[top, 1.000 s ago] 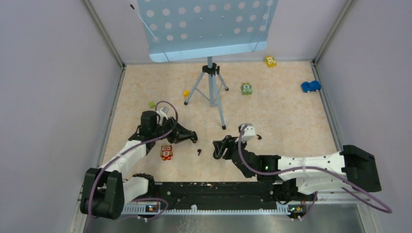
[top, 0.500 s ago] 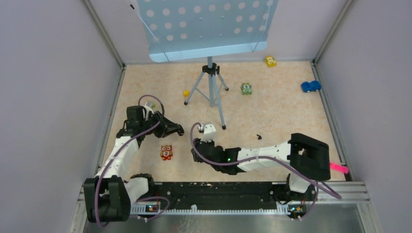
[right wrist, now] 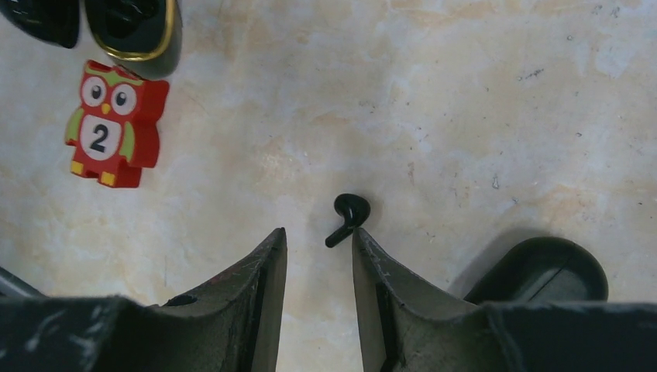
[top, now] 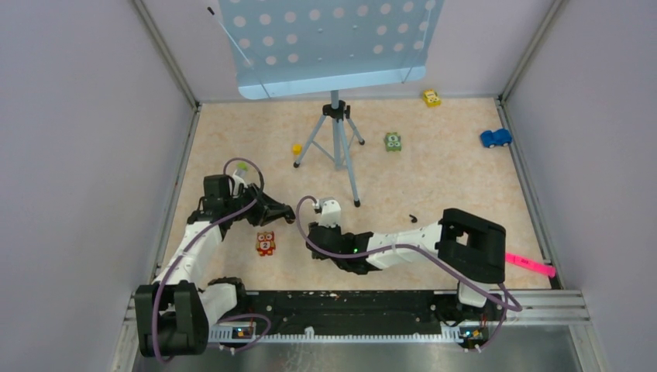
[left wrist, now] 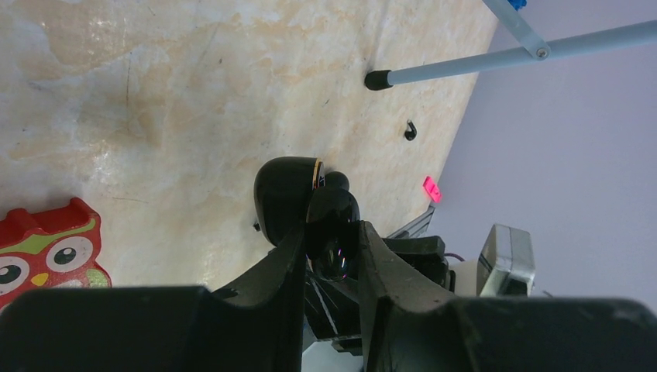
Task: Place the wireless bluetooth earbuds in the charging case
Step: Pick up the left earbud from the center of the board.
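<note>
Start at your left: one red owl block (right wrist: 116,124) lies flat on the table (top: 465,186), and the "2" on its belly is the only writing you can read anywhere. Just right of it, your left gripper (left wrist: 331,232) has its jaws pinched on one half of the single charging case (left wrist: 288,194). The case is held off the table with its lid swung open and a gold rim showing on the other half. Behind it sits one small yellow cube (top: 297,148).

Next comes your right gripper (right wrist: 318,240), low over the table with its jaws partly spread and gripping nothing. You have two earbuds to count. The first earbud (right wrist: 349,213) lies on the table right at the mouth of that gap, its stem pointing in between the fingertips. Behind stands one tripod (top: 338,143) carrying a dotted blue board (top: 325,46).

Further right you find one green face block (top: 393,142), then the second earbud (top: 413,218), alone on the table, well apart from both grippers. Last come one yellow face block and one blue toy car (top: 495,138).
</note>
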`<state>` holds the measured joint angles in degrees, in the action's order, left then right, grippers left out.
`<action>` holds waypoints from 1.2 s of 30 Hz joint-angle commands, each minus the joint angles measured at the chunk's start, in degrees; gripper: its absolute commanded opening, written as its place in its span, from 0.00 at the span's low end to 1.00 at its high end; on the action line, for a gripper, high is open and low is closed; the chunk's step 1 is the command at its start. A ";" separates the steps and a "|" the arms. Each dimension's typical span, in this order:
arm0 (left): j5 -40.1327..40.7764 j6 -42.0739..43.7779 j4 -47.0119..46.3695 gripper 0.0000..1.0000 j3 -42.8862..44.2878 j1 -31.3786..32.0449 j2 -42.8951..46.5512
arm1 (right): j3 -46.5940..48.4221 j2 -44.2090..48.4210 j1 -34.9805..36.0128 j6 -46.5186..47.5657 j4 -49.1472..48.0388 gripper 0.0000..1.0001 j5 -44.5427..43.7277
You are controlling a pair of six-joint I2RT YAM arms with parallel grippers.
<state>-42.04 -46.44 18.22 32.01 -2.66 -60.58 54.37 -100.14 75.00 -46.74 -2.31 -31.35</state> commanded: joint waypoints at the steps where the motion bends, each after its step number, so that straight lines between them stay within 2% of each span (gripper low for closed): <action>1: -1.72 -0.04 -2.59 0.00 -0.54 -0.49 0.65 | 3.16 -2.13 -0.85 -0.86 1.10 0.36 0.28; 16: -2.78 -0.59 -3.32 0.00 -0.90 -0.50 0.72 | 5.76 -6.11 -2.58 -0.88 3.50 0.31 1.38; 19: -2.86 -0.59 -3.29 0.00 -0.94 -0.51 0.81 | 5.73 -6.21 -2.66 -0.98 3.40 0.25 1.45; 21: -2.85 -0.63 -3.29 0.00 -0.90 -0.51 0.81 | 5.53 -6.00 -2.67 -0.90 3.31 0.15 1.36; 27: -3.30 -0.75 -3.36 0.00 -1.09 -0.51 1.07 | 3.66 -3.63 -2.65 -1.50 2.67 0.05 0.35; 32: -4.20 -0.81 -4.42 0.00 -1.59 -0.44 0.85 | 1.51 -0.06 -2.62 -2.07 2.70 0.00 -1.19; 36: -6.38 -1.97 -7.08 0.00 -3.49 -0.20 -0.36 | -5.29 6.06 -2.65 -2.82 -3.39 0.00 -3.02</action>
<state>-45.19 -47.24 15.66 30.63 -2.76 -60.60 54.19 -101.91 72.82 -48.12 -0.45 -30.72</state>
